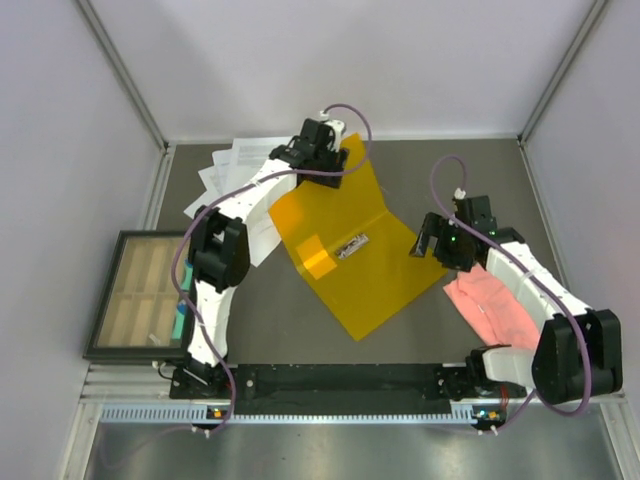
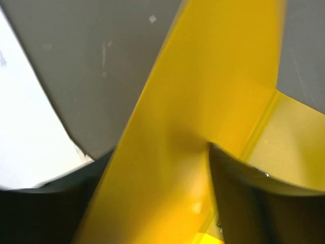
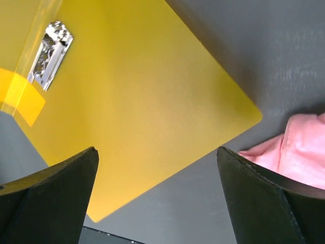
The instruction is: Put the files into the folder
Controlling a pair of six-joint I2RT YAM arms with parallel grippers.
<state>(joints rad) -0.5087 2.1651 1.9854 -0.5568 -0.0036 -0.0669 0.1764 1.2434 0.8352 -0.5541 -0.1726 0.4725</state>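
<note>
Top external view is showing the flat orange-yellow file folder (image 1: 365,285) lying open at the centre of the dark grey table (image 1: 450,170), its metal clip (image 1: 352,246) exposed so sheets can go in. The left gripper (image 1: 325,155), at twelve o'clock, is straddling the raised cover with jaws apart, not pinching, probably propping it open. The loose white printed paper sheets (image 1: 232,160) are lying at ten o'clock, outside the folder. The right gripper (image 1: 432,240), at three o'clock, is hovering wide open and empty near the crumpled pink cloth (image 1: 490,300).
</note>
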